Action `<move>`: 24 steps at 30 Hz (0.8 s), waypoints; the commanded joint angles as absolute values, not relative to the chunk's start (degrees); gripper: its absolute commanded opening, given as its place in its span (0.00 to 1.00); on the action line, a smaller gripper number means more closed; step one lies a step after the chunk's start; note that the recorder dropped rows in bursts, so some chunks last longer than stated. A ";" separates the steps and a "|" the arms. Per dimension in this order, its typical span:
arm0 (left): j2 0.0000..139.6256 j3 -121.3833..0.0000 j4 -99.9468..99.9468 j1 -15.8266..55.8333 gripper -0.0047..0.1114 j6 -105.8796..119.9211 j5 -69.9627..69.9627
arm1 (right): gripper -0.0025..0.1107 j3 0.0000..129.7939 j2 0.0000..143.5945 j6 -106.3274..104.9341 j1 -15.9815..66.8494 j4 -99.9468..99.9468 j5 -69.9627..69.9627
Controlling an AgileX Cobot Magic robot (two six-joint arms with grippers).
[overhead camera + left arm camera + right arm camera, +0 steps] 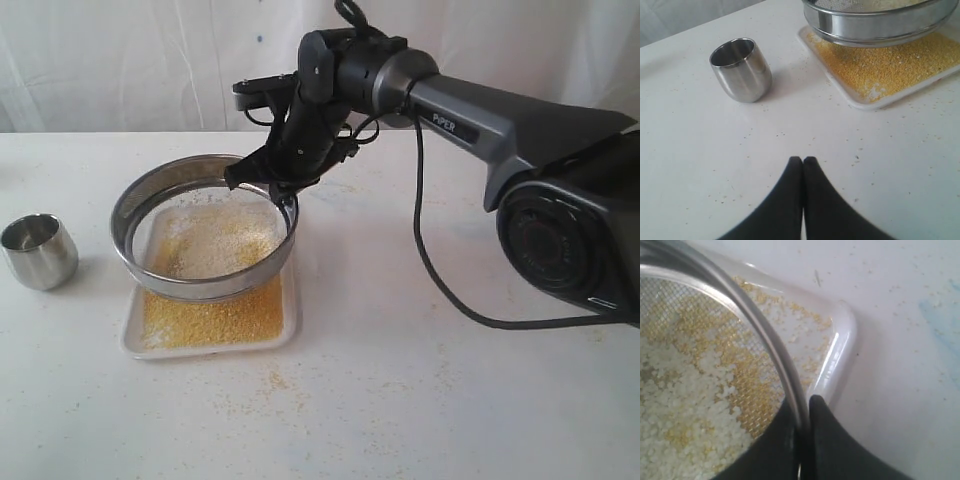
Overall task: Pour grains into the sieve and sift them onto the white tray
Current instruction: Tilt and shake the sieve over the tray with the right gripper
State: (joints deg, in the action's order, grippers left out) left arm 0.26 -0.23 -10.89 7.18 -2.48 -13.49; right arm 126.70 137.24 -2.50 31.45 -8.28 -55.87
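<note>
The sieve [205,240] hangs tilted just above the white tray [290,335], held by its steel rim [767,335]. My right gripper [282,192] is shut on that rim, one finger inside the sieve and one outside [802,407]. Pale coarse grains [685,405] lie on the mesh. Fine golden-yellow grains [215,318] cover the tray below; they also show in the left wrist view [890,65]. My left gripper [803,161] is shut with nothing in it, low over the table short of the tray. The left arm does not show in the exterior view.
A small rounded steel cup [38,250] stands upright on the table left of the tray, seemingly empty [740,70]. Stray grains [275,385] are scattered on the white tabletop in front of the tray. A black cable [440,280] loops down from the right arm.
</note>
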 commanded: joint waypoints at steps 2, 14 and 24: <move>0.00 0.00 -11.00 7.48 0.04 -2.35 -13.58 | 0.02 128.57 136.40 -1.16 31.84 -8.19 -54.96; 0.00 0.00 -11.00 7.48 0.04 -2.35 -13.58 | 0.02 128.83 136.26 -6.44 32.13 -11.39 -54.03; 0.00 0.00 -11.00 7.48 0.04 -2.35 -13.58 | 0.02 129.48 136.10 -18.58 32.01 -22.22 -55.49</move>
